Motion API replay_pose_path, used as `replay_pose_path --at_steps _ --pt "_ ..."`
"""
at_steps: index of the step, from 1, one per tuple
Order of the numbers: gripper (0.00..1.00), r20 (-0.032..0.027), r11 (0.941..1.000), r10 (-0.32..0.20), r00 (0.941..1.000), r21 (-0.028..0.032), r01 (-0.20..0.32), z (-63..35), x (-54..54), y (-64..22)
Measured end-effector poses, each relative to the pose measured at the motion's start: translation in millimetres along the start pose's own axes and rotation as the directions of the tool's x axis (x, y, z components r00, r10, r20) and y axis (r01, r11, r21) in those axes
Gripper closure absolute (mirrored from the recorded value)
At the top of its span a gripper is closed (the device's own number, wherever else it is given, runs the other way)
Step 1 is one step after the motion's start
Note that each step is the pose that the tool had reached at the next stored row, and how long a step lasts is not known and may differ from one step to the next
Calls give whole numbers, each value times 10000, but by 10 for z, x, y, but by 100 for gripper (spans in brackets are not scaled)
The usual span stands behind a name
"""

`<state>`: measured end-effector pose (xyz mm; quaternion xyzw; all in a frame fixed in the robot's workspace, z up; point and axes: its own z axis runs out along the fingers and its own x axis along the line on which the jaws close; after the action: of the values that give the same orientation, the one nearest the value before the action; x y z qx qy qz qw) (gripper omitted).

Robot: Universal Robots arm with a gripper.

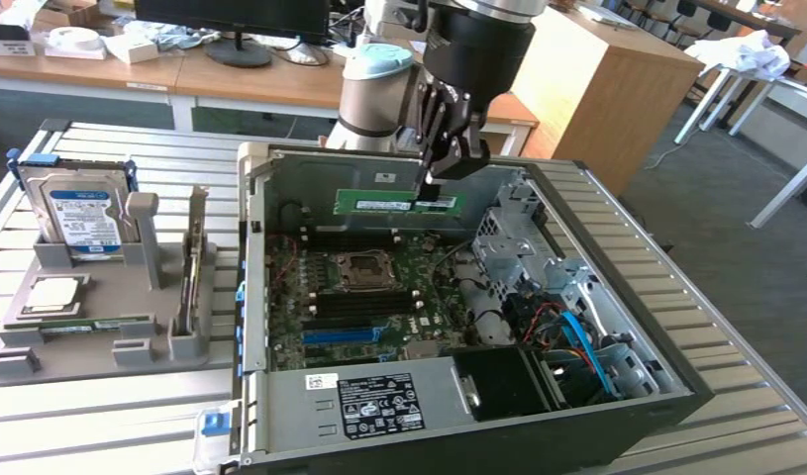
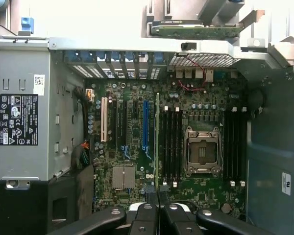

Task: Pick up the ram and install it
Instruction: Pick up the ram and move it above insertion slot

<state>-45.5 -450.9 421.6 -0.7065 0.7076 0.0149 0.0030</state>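
Widest first: the slatted desk (image 1: 734, 327) carries the open computer case (image 1: 575, 435), lying on its side with the motherboard (image 1: 363, 297) face up. On the exterior view's left sits a grey parts holder (image 1: 99, 332) with a hard drive (image 1: 79, 213) standing in it.

I'm hovering over the middle of the case. My claw (image 1: 437, 183) is pinched nearly closed on the ram (image 1: 400, 205). I have the green stick by its top edge near one end, and it hangs level, well above the board and touching nothing.

From the wrist, my claw (image 2: 159, 210) looks straight down the ram (image 2: 157, 137), which shows edge-on as a thin line. It runs parallel with the black memory slots (image 2: 172, 142) and sits just beside that bank, on the side away from the CPU socket (image 2: 202, 152).

To seat it well, I reckon three things matter:

- The thin edge must sit dead over one slot, not beside it.
- The stick must stay level, because my off-centre hold could let the free end dip.
- The descent must be straight down with even pressure, so nothing binds.

I can't tell from here whether the slot latches are open or which way the notch faces. Both are worth confirming before any force goes in.
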Motion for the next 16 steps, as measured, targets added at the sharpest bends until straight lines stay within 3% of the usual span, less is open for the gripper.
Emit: replay_pose_path --at_steps 10,16 --pt "89 0 10000 0 10000 0 0 7 -167 0" --pt "89 0 10000 -1 10000 -1 1 7 -185 0"
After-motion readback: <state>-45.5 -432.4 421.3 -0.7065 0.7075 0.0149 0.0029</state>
